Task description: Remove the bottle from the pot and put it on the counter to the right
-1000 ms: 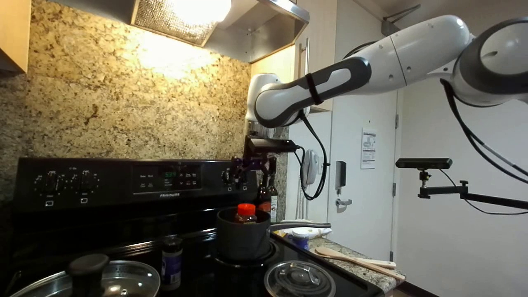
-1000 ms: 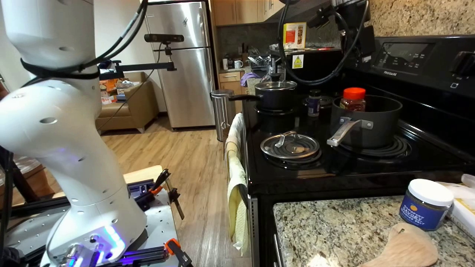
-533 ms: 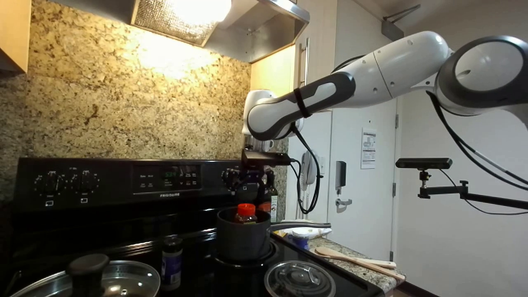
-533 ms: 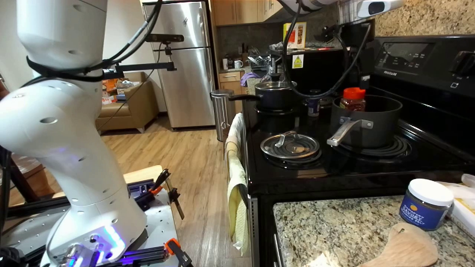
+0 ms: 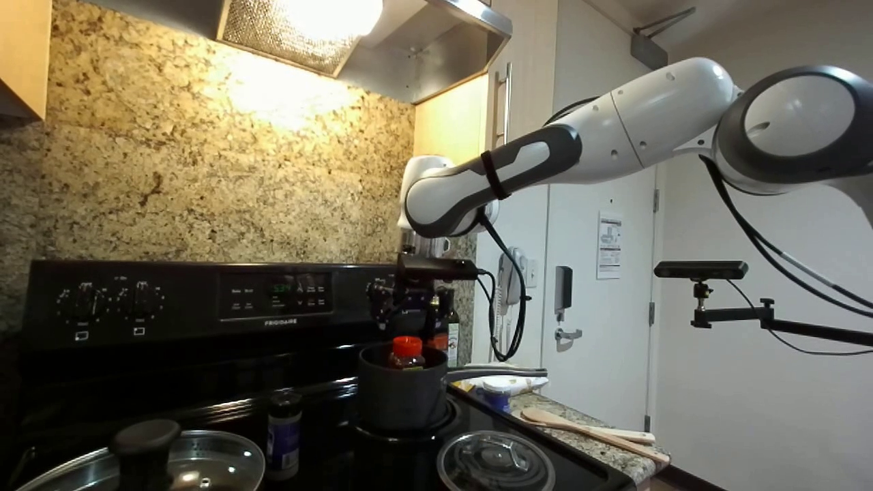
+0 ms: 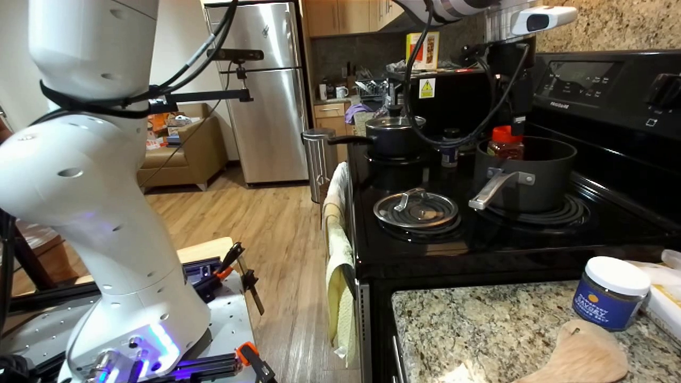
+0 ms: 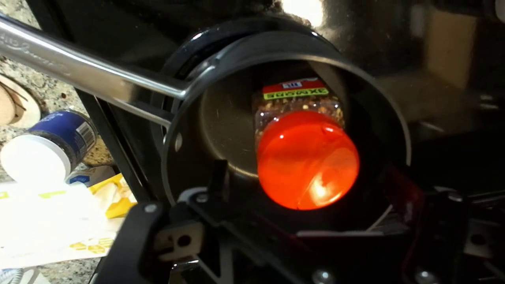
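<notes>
The bottle (image 6: pixel 508 146), with its red cap and clear body of reddish flakes, stands leaning inside the dark grey pot (image 6: pixel 524 183). In an exterior view its cap (image 5: pixel 407 346) shows above the rim of the pot (image 5: pixel 402 399). In the wrist view the bottle's red cap (image 7: pixel 307 161) lies between my open fingers, inside the pot's rim. My gripper (image 7: pixel 309 179) points down just above the bottle; a gap shows on both sides of the cap. In an exterior view my gripper (image 5: pixel 407 317) hangs over the pot. The counter (image 6: pixel 468 330) is speckled granite beside the stove.
A blue jar with a white lid (image 6: pixel 612 292), a wooden spoon (image 6: pixel 582 354) and pale packaging (image 6: pixel 665 298) lie on the counter. The pot's handle (image 6: pixel 495 189) sticks out. A glass lid (image 6: pixel 416 208), a small dark jar (image 6: pixel 450 149) and a lidded pot (image 6: pixel 393 135) stand on the stove.
My arm and gripper have come down toward the bottle, quickly at first and then by a smaller amount. The bottle and pot have not moved.
</notes>
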Action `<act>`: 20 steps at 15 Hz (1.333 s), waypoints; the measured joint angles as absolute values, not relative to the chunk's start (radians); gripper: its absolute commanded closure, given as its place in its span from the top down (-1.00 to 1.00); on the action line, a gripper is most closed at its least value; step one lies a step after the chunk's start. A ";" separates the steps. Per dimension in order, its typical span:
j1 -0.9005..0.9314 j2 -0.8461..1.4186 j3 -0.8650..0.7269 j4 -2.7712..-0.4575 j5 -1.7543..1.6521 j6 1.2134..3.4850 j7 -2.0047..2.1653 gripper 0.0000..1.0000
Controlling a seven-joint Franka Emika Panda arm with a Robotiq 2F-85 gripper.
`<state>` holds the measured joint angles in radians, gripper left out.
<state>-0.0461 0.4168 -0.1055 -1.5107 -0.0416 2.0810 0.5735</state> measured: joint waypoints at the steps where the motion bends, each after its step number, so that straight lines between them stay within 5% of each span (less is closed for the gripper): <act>1: -0.045 0.421 -0.105 -1.508 -0.042 2.081 0.573 0.50; 3: -0.043 0.428 -0.106 -1.505 -0.042 2.081 0.573 0.38; 8: -0.034 0.434 -0.110 -1.501 -0.047 2.080 0.573 -0.28; 20: -0.025 0.402 -0.125 -1.490 -0.068 2.090 0.573 -0.28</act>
<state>-0.0250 0.4019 -0.1255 -1.4897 -0.0676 2.0900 0.5735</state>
